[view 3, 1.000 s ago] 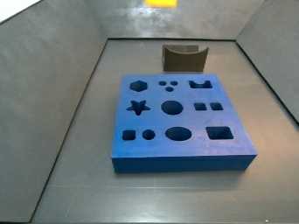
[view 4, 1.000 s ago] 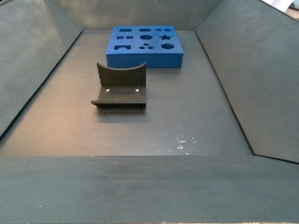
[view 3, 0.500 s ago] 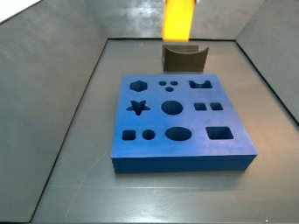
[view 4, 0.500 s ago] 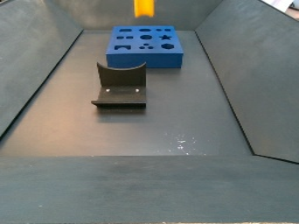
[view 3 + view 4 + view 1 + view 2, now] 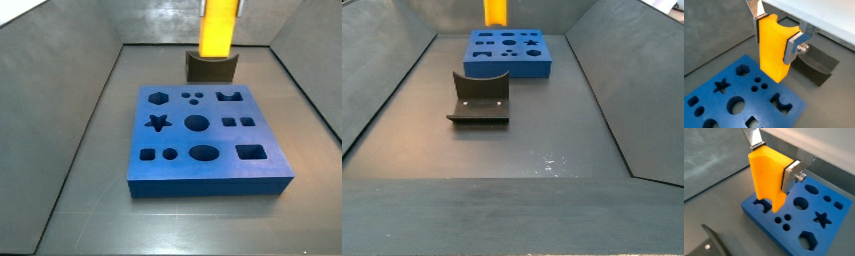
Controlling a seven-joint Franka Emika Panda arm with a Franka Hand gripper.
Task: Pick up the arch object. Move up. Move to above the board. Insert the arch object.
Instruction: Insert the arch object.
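The gripper is shut on the arch object, a tall yellow-orange block held upright between the silver fingers. It also shows in the second wrist view, gripper and arch object. In both side views the block shows at the top edge; only the gripper's fingertips show beside it in one of them. The blue board lies below it. In a wrist view the block's lower end hangs above the board near its arch cut-out.
The dark fixture stands on the grey floor beside the board, also seen in a side view and in both wrist views. Sloping grey walls enclose the floor.
The arch object has come down into both side views from the top edge and shifted sideways toward the board. The board and fixture have not moved.
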